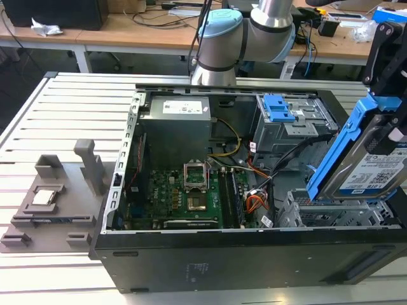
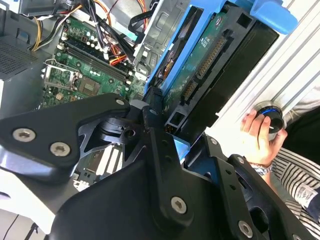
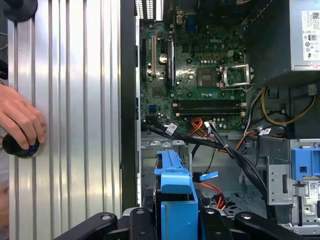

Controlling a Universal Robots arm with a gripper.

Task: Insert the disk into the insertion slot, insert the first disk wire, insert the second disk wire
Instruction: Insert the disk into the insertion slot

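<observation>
Gripper point(image 1: 388, 108) clamps the disk point(image 1: 372, 168), tilted just above the slot point(image 1: 331, 213); judged stiff, weighty and shock-sensitive, it is best held by its blue frame point(image 1: 337, 152) edges.

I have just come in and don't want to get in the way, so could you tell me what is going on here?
The robot arm's gripper is shut on the disk and holds it tilted over the open computer case, just above the low grey drive bay at the exterior view's right. The disk is not in the bay yet. A person's hand rests on a black knob on the slatted table beside the case.
</observation>
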